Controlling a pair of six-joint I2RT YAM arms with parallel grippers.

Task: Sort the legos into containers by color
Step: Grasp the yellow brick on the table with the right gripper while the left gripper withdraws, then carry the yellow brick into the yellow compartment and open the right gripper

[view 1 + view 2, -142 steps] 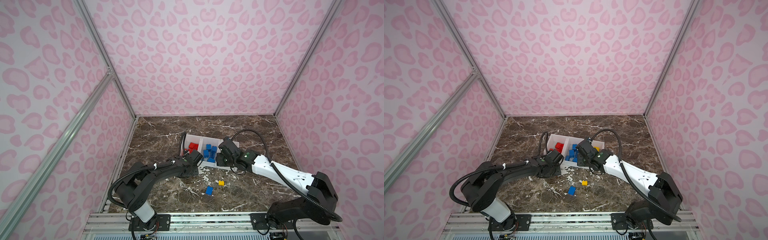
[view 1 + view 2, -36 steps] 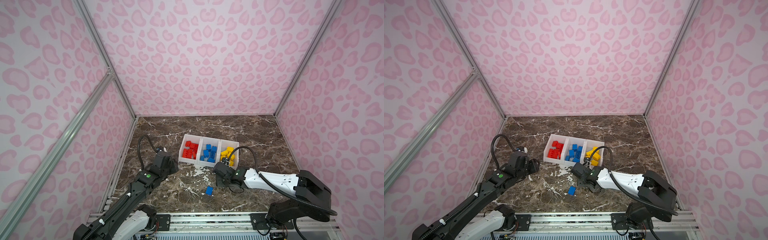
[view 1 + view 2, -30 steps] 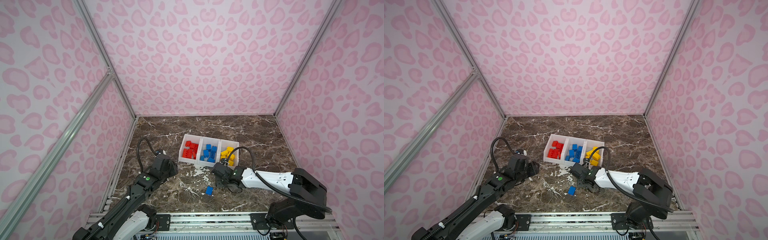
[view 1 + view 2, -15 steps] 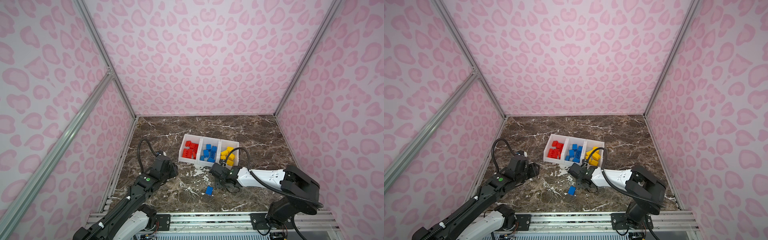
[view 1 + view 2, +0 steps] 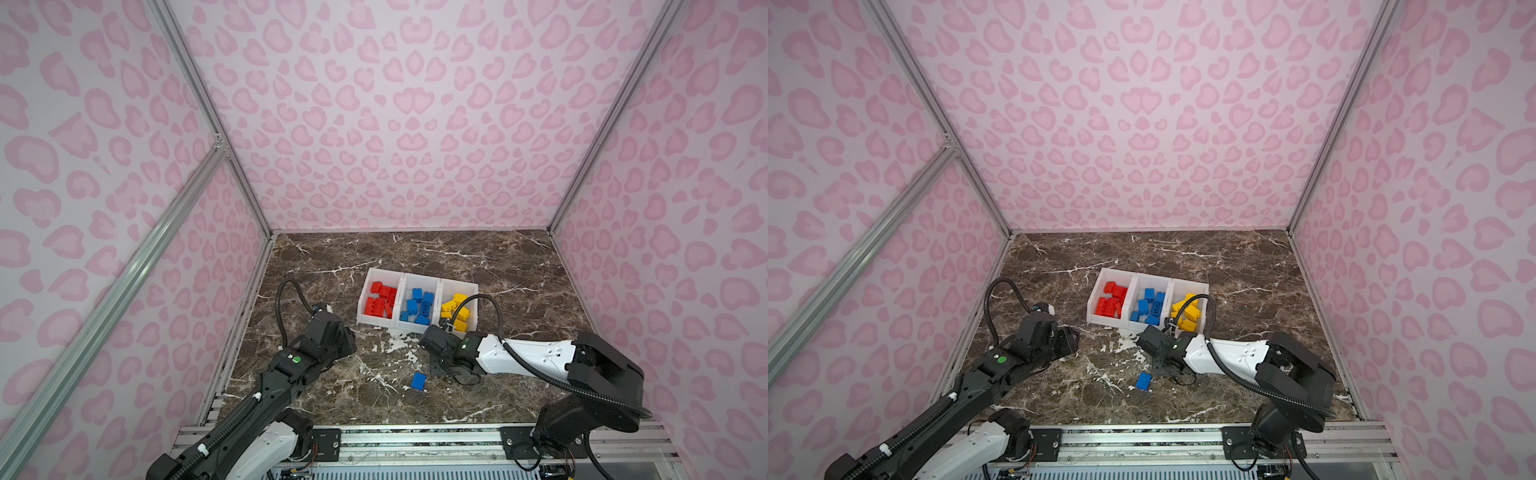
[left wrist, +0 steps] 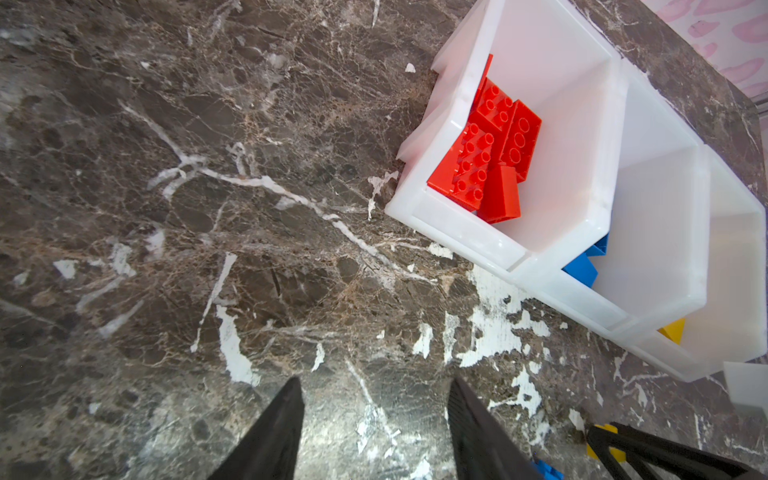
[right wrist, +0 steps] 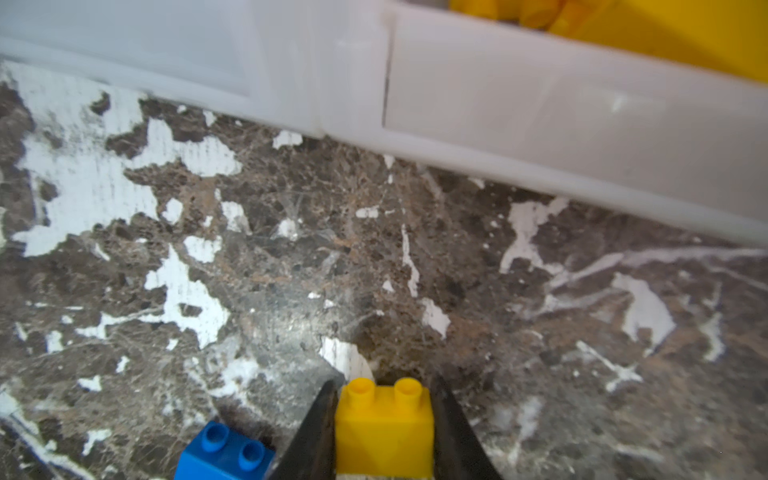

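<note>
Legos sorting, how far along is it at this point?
Nearly finished. Done: the containers hold red legos, blue legos and yellow legos, one color per bin. In hand: the right hand is shut on a yellow brick in front of the bins. Left: that brick goes in, then the blue brick lying on the table. The left hand is open and empty.

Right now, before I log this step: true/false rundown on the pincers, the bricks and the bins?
1. The right pincer is shut on a yellow brick. True.
2. The left pincer grips something. False: it is open and empty above the table.
3. One blue brick lies loose on the table. True.
4. The red bricks sit in the middle bin. False: that bin holds blue ones; the red bricks are in the end bin on the left arm's side.
</note>
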